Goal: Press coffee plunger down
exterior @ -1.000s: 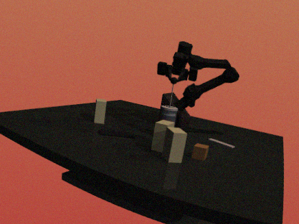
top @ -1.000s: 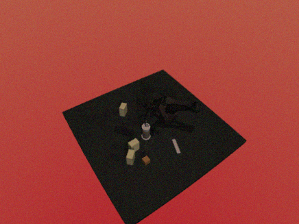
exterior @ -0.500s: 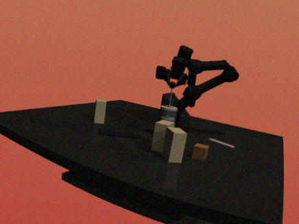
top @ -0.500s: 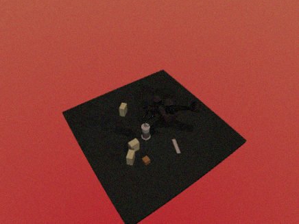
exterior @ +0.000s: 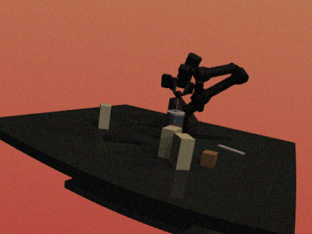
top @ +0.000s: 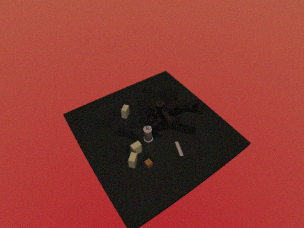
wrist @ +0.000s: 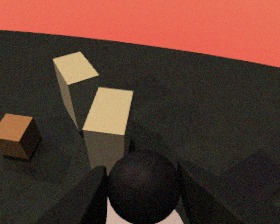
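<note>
The coffee press (top: pixel 148 134) (exterior: pixel 175 119) is a small upright cylinder with a pale base, standing near the middle of the dark table (top: pixel 195 165) (exterior: pixel 250 184). A thin rod rises from its lid to a black round plunger knob (wrist: pixel 144 187) (exterior: pixel 177 93). My gripper (wrist: pixel 141 172) (exterior: pixel 177 92) is shut on the knob, one dark finger on each side of it in the wrist view. The knob stands well above the lid, with the rod showing between them in the exterior view. The press stands upright.
Two tall cream blocks (exterior: pixel 167 141) (exterior: pixel 184 151) (wrist: pixel 107 125) (wrist: pixel 70 82) stand close in front of the press. A third cream block (top: pixel 125 111) (exterior: pixel 104 116) stands apart to the left. A small orange cube (top: pixel 148 163) (exterior: pixel 209 158) (wrist: pixel 17 135) and a flat white bar (top: pixel 178 148) (exterior: pixel 231 149) lie nearby.
</note>
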{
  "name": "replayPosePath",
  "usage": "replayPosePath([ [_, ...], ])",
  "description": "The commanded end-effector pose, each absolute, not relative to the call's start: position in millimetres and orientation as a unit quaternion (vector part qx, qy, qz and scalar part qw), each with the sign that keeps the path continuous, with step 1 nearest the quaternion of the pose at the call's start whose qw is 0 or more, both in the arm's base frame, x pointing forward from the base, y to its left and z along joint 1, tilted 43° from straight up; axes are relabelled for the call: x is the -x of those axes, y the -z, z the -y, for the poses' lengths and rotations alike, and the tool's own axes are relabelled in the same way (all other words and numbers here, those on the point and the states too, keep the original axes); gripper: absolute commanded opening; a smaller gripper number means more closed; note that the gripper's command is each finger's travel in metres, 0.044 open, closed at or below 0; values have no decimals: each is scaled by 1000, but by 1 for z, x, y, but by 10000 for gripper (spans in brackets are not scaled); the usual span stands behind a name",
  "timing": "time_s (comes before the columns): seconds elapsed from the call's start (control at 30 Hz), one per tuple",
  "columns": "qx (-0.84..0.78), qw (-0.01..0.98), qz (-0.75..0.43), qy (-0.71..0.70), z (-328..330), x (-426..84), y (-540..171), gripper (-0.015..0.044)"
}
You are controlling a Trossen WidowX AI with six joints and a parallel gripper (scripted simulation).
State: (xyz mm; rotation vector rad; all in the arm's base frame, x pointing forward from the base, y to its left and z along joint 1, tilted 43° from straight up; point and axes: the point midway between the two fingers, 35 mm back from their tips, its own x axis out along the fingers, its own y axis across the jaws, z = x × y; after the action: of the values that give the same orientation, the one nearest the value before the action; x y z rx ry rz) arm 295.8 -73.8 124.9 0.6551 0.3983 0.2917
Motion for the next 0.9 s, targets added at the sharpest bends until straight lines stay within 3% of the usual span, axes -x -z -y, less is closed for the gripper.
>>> replayPosePath([
  [0.0, -331, 909, -210, -139, 63, -294, -106, 129],
  [0.87, -335, 909, -202, -141, 42, -306, -92, 129],
])
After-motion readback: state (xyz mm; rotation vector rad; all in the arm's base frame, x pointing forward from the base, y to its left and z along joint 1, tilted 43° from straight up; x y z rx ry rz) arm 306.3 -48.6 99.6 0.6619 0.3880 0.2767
